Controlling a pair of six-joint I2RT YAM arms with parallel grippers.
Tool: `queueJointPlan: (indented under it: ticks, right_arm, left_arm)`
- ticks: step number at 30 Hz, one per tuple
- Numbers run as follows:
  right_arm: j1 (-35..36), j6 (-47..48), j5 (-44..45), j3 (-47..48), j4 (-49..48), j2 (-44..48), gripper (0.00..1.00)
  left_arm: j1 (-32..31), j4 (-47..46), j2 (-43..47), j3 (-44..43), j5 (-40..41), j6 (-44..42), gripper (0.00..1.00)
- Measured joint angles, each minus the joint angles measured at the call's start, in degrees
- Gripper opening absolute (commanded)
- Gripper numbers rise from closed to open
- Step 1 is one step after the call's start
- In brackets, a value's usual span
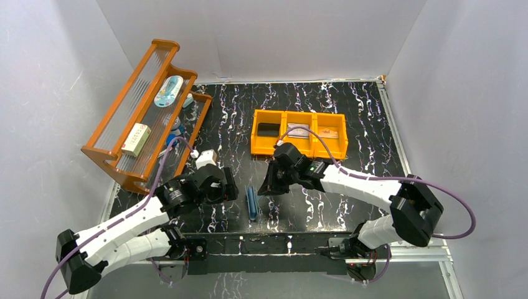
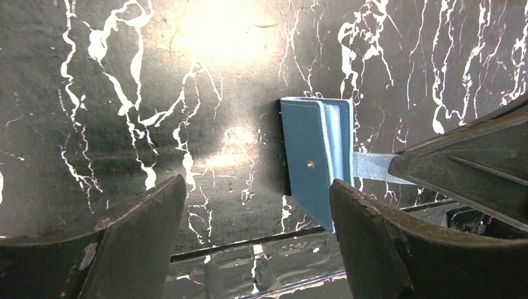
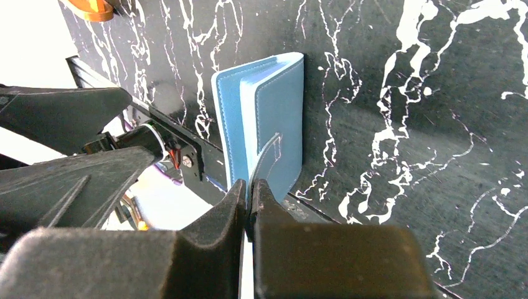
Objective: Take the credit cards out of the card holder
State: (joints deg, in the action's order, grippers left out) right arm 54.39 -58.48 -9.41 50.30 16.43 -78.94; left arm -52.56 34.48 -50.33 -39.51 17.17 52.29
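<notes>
Near edge, middle: card holder [image 1: 252, 203] is stood on edge and held only by its closing tab [image 3: 264, 156], pinched in the right gripper [image 3: 249, 199]; with the left gripper [image 2: 256, 184] spread beside it, unclamped, it could be dragged or toppled rather than opened.

**Layout.** Holder [image 1: 252, 202] stands on edge on the table [image 1: 348, 106] between the two claws. It is just right of the left claw [image 1: 229, 185] and just left of the right claw [image 1: 268, 185]. Its tab [image 3: 269, 152] lies between the right claw's fingers. Bin [image 1: 299, 132] lies beyond the right claw. Rack [image 1: 140, 115] lies beyond and left of the left claw.
</notes>
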Motion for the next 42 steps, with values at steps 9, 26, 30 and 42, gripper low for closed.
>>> queueJointPlan:
  ticks: [9, 26, 30, 42]
  right_arm:
    - [0.0, -0.2, -0.9, 0.2, -3.3, -0.9, 0.03]
    - [-1.9, -3.9, 2.3, -4.4, -1.8, 5.0, 0.05]
    - [-6.0, -4.9, 2.4, -10.4, -1.3, 7.6, 0.06]
    - [-10.1, -4.3, 3.0, -21.1, 0.3, 8.1, 0.08]
  left_arm:
    - [0.3, 3.4, 1.6, 0.0, 1.8, 1.5, 0.85]
    - [0.3, 2.8, -0.9, -1.7, 0.1, 1.1, 0.83]
    - [0.3, 0.9, -3.0, -1.7, -2.4, -0.1, 0.83]
    - [0.3, -9.1, -13.0, -1.8, -14.8, -6.4, 0.76]
